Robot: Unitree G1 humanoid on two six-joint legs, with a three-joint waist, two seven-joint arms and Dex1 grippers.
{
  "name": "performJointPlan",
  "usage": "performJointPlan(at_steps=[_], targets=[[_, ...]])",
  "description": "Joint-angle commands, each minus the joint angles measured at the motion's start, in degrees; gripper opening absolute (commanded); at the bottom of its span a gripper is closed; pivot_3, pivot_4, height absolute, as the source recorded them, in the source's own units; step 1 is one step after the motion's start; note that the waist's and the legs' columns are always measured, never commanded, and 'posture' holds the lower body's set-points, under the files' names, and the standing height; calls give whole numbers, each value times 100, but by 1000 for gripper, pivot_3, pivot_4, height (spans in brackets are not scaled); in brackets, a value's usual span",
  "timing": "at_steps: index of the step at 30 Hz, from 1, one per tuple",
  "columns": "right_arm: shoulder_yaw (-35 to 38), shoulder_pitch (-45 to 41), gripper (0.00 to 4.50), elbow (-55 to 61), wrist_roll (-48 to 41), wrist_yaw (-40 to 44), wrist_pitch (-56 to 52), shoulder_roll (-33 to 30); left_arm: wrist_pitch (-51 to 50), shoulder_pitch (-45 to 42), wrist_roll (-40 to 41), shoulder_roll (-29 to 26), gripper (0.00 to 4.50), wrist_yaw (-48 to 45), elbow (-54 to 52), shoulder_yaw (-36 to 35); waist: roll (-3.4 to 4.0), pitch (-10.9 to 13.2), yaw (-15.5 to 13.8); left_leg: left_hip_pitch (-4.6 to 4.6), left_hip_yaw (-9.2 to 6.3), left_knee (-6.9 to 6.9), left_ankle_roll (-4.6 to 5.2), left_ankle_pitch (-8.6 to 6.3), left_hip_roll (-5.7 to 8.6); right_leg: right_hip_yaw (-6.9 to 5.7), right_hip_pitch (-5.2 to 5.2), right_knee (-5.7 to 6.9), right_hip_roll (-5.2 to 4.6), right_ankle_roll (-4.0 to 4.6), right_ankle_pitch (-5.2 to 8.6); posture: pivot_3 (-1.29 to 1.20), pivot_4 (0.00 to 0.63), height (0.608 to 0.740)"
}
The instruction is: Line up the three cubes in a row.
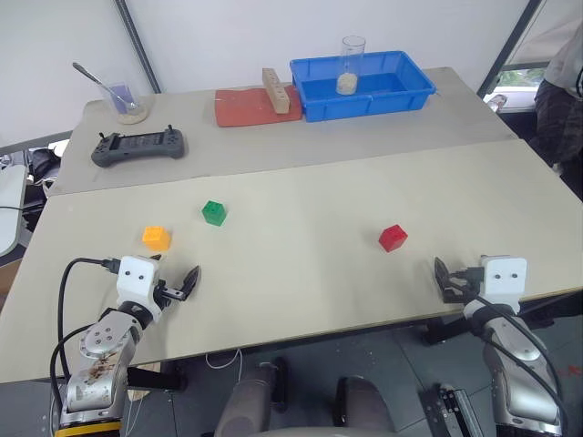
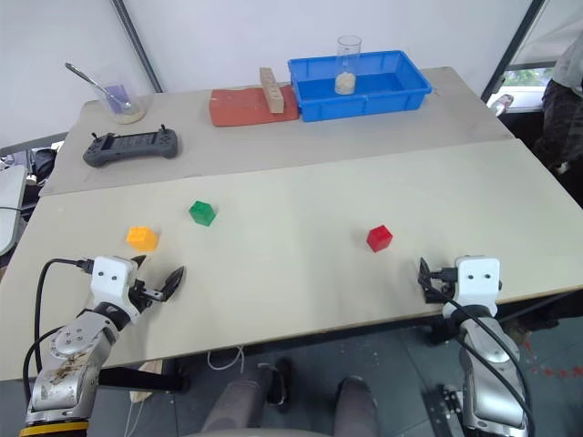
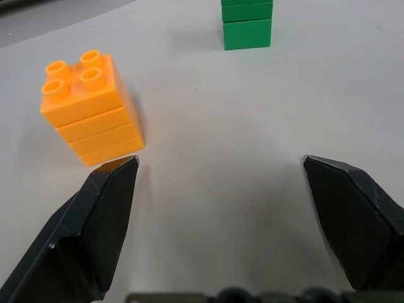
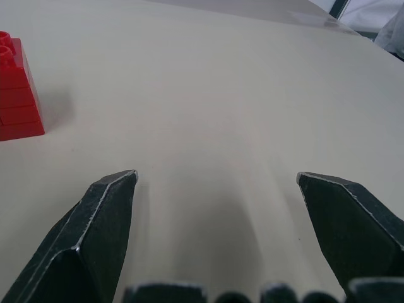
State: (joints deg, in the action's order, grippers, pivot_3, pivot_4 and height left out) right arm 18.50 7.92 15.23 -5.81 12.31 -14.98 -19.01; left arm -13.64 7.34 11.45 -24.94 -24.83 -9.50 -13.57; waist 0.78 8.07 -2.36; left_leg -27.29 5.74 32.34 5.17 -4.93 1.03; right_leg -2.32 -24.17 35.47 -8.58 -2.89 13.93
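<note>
The left claw (image 1: 179, 284) is hovering near the front edge of the table (image 1: 301, 273), fingers spread wide and holding nothing. The orange cube (image 1: 157, 238), a stack of studded plastic bricks, is sitting just ahead of it, to its left. The green cube (image 1: 214, 212) is lying farther ahead, slightly to its right. Bare tabletop is stretching between them and the red cube (image 1: 393, 237), which is sitting ahead and left of the right claw (image 1: 448, 279), also gaping wide and holding nothing.

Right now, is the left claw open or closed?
Open: the left claw has its two black fingers spread wide, with bare table between them.
</note>
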Motion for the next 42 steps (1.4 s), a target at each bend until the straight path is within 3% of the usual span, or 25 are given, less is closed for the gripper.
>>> performJointPlan(at_steps=[1, 9, 12, 19, 28, 42], targets=[[85, -2, 4500, 229, -37, -12, 162, -49, -64, 70, -45, -30, 4454, -91, 5, 170, 0, 0, 0, 0, 0, 0, 0, 0, 0, 0, 0, 0, 0, 0, 0, 0, 150, 740], [62, 27, 4500, 317, -44, 84, 123, -126, -2, -16, -99, -151, 4454, -301, -134, 358, 0, 0, -13, 0, 0, 1, 0, 0, 1, 0, 1, 0, 0, 0, 0, 0, 150, 740], [38, 64, 4500, 388, -91, 245, 71, -224, 423, -205, -296, -549, 4454, -767, -188, 639, -1, 1, -22, -1, 1, 1, 0, 0, 1, -3, 1, 0, 1, 0, 0, 0, 150, 740], [-313, 167, 4500, 853, -505, 1038, -232, -520, -66, -1692, 685, -1271, 4454, -2733, -420, 1285, -17, 10, 0, -4, 5, -3, -1, 0, -7, -9, -5, 5, 13, 3, -2, 0, 150, 740], [-765, -698, 4500, 307, -420, 941, -348, -433, -580, -2976, 1138, -936, 4454, -3605, -333, 2098, -34, 20, 128, -3, 4, 36, 16, -10, -18, -15, 18, -20, 24, 24, -27, 0, 150, 740], [-1127, -1550, 4500, -749, -458, 1099, -135, -263, -682, -3140, 1129, -700, 4454, -3646, -418, 2302, -43, 25, 148, -3, 4, 63, 24, -14, -9, -17, 41, -36, 21, -5, -61, 0, 150, 740]])
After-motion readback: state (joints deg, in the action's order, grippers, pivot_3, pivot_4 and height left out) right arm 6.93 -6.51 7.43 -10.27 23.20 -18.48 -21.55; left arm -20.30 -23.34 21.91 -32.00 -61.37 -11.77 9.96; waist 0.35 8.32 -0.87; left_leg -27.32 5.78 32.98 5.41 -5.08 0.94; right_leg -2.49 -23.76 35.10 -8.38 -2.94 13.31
